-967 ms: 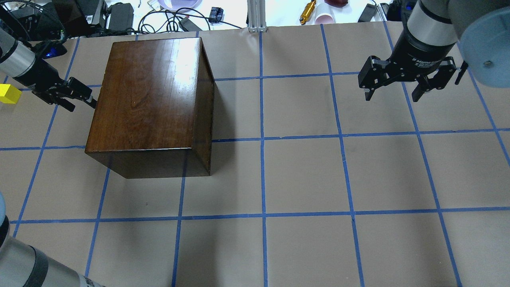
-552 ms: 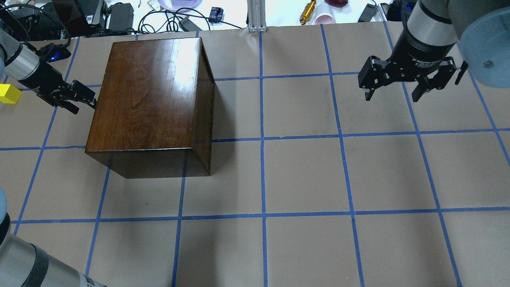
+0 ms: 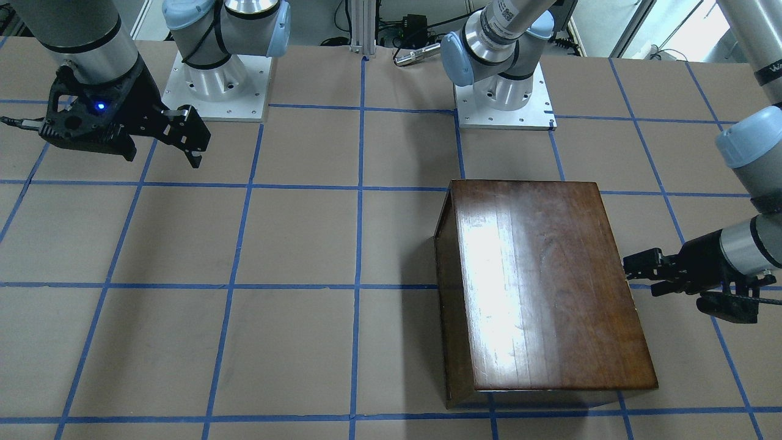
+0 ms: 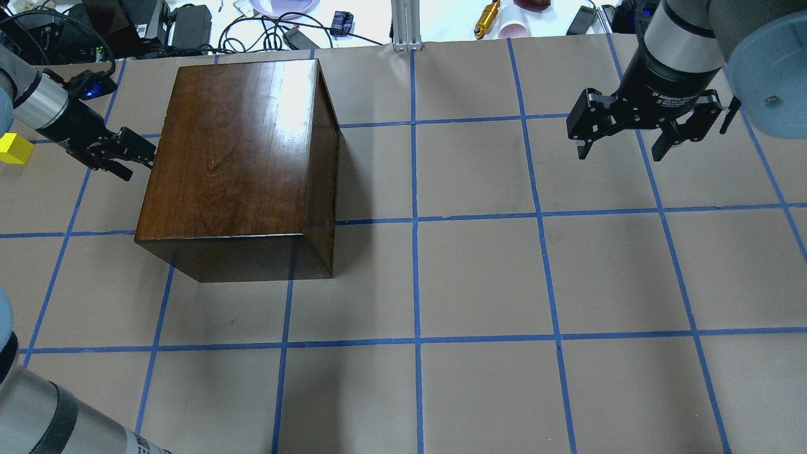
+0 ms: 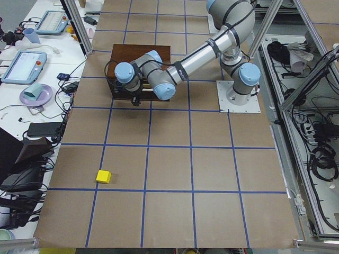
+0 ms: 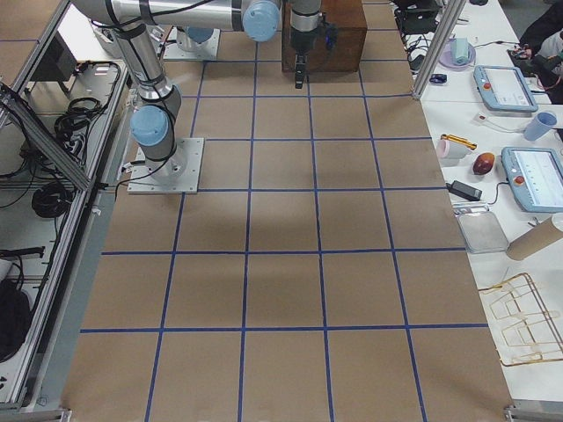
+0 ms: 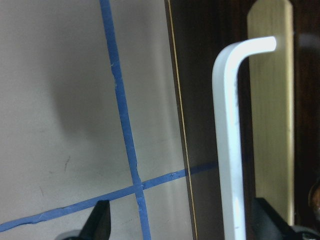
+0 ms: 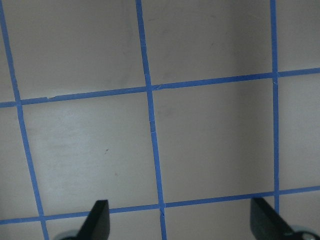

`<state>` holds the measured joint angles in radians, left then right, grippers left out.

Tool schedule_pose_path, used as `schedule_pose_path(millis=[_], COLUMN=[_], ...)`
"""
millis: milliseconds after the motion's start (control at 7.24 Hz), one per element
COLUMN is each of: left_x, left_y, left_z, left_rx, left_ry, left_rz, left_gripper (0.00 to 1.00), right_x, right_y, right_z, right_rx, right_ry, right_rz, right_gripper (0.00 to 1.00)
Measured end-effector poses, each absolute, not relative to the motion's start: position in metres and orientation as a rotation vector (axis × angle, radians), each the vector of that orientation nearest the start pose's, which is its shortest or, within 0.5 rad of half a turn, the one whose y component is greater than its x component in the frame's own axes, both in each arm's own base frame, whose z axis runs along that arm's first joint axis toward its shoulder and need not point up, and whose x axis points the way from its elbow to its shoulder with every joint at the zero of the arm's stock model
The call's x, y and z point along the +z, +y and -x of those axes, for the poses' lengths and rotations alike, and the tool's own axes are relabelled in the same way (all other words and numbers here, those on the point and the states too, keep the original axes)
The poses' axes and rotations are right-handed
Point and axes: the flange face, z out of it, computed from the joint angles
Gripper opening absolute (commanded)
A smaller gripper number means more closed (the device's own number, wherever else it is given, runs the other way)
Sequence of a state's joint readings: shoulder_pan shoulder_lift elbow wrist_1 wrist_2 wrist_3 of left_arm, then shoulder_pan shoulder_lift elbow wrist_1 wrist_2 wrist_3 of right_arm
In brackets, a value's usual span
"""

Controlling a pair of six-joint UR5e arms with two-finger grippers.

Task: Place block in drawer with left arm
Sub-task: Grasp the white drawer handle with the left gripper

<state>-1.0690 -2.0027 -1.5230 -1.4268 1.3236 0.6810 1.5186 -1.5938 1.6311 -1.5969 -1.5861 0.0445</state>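
taped table (image 4: pixel 479 277): one box (image 4: pixel 239 151), one yellow block (image 4: pixel 14 150), left fingers (image 4: pixel 140 150) and right fingers (image 4: pixel 661 146), both pairs spread

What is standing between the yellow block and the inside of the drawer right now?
The drawer looks shut: no tray sticks out of the wooden box. The left gripper, open, sits at the box's side, between it and the block.

The left claw (image 4: pixel 140 165) is reaching in just beside the left side of a glossy dark-brown wooden box (image 4: pixel 239 151) on the blue-taped table (image 4: pixel 479 284). The yellow block (image 4: pixel 14 149) is lying behind it at the frame's edge, while the right claw (image 4: pixel 621 150) is hanging well apart, fingers spread wide.
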Motion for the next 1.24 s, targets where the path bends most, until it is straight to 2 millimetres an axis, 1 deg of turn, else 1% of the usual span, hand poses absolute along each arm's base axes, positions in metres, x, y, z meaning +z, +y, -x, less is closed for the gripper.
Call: schedule_pose_path(millis=[691, 1243], left_x=[0.2773, 0.2759], left_y=[-0.6193, -0.6222], left_z=[-0.1607, -0.1635], left_rx=[0.111, 0.1], left_ry=[3.467, 3.458], left_rz=[-0.305, -0.325], left_gripper=[1.0, 1.0], right_x=[0.4723, 0.4723], right_y=[-0.487, -0.487], right_z=[-0.1065, -0.1065], right_rx=[0.017, 0.017], right_ry=[3.153, 3.153], right_rz=[-0.152, -0.152], right_gripper=[1.0, 1.0])
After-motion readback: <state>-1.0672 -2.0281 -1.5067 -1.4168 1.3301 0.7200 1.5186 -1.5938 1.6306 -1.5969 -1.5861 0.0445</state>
